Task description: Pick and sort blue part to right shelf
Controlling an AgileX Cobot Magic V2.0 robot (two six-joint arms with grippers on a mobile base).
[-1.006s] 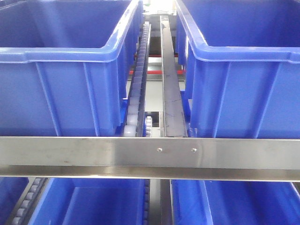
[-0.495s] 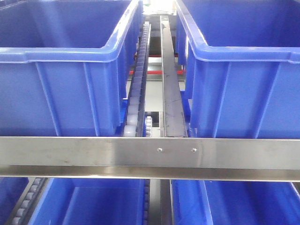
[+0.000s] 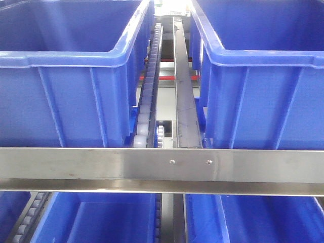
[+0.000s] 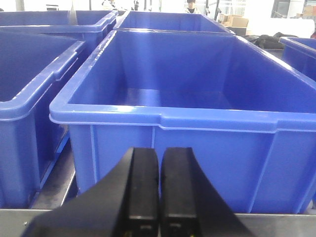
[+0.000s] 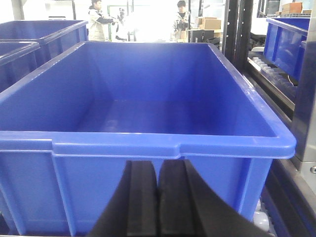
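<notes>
From my remote station, the front camera frames the right shelf [image 3: 162, 169] at close range: I count two large blue bins on the upper tier, the left bin [image 3: 71, 76] and the right bin [image 3: 263, 81], and parts of two or three more blue bins below the rail, cropped by the frame's edge. One flat brushed-steel front rail [image 3: 76, 164] crosses the whole view, fastened by two small screws near its middle. Between the upper bins run one white roller track [image 3: 148, 96] and one steel divider strip [image 3: 183, 91].

Both arms sit low and level, each wrist camera looking straight across the rim of a bin. The left gripper [image 4: 159, 187] has its two black fingers pressed together with only a thin seam between them, nothing held. The right gripper [image 5: 158, 197] is the same: two matte black fingers closed flat against each other, empty.

The bins are smooth glossy plastic, rectangular, open-topped, with rolled rims and ribbed walls; the interiors I can see hold nothing. I cannot find the blue part in any view.
</notes>
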